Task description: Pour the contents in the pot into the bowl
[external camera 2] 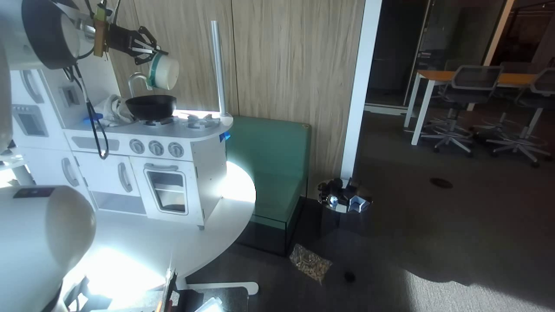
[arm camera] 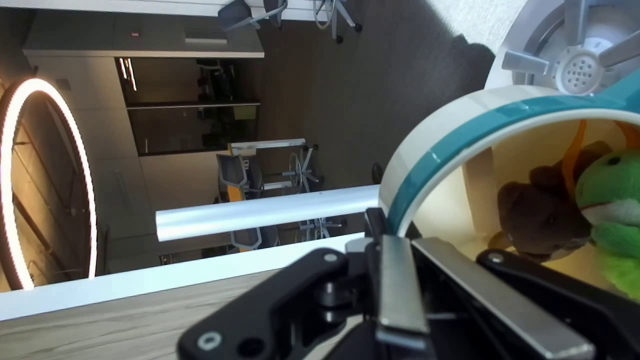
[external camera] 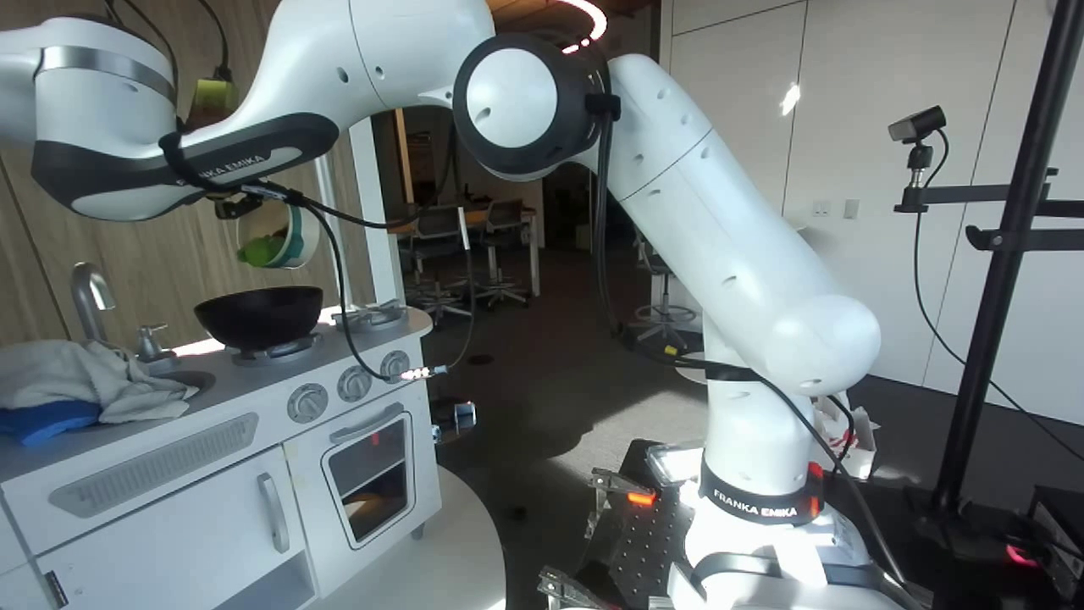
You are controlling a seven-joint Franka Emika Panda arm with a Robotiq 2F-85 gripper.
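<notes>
The pot is white with a teal band; it shows in both exterior views (external camera: pixel 306 240) (external camera 2: pixel 166 73) and the wrist view (arm camera: pixel 440 132). It hangs strongly tilted in the air above the bowl, apart from it. My gripper (arm camera: pixel 387 227) is shut on the pot's rim; it also shows in an exterior view (external camera 2: pixel 152 48). Inside the pot lie a brown toy (arm camera: pixel 542 220) and a green toy (arm camera: pixel 612 182); green also shows at its mouth in an exterior view (external camera: pixel 261 250). The black bowl (external camera: pixel 258 318) (external camera 2: pixel 151 107) stands upright on a burner. Its inside is hidden.
The toy kitchen counter (external camera: pixel 229 385) carries a second burner (external camera 2: pixel 203 122), a faucet (external camera: pixel 89 288), a pale cloth (external camera: pixel 93 377) and a blue item (external camera: pixel 51 419). A metal pole (external camera 2: pixel 218 69) rises at the counter's end. A cable (external camera: pixel 343 288) hangs from the arm.
</notes>
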